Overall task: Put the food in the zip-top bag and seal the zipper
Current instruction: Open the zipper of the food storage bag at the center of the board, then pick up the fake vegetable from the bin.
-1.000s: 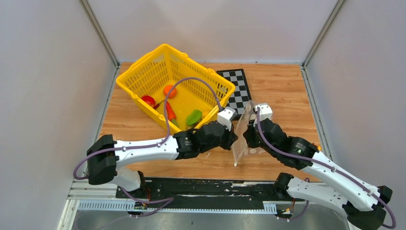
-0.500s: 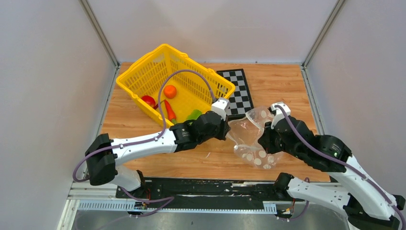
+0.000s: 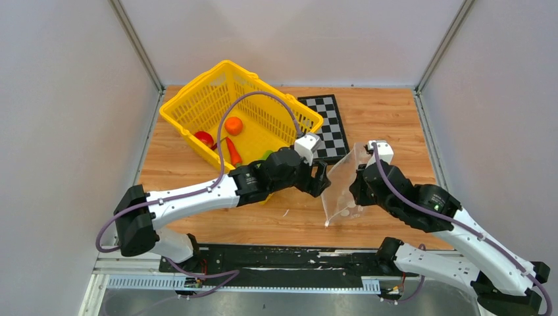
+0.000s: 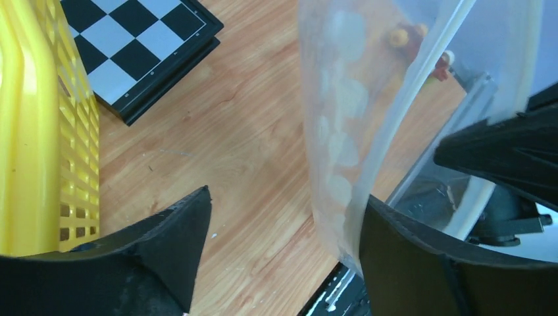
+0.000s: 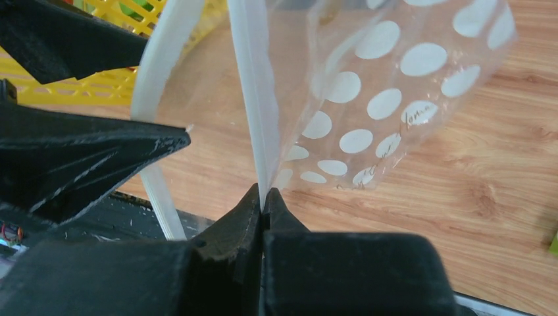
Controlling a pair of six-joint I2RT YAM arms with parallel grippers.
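one tool (image 5: 263, 197) on zipper (image 5: 253, 99) (bag (image 5: 395, 85) agape)

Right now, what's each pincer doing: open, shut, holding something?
Left pincer: open, gripping nothing.
Right pincer: shut on the zip-top bag, at its zipper.

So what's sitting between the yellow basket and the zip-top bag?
The open left pincer, in the top view, right by the zip-top bag. The left wrist view shows bare wooden table under it, with a corner of the checkerboard farther off.
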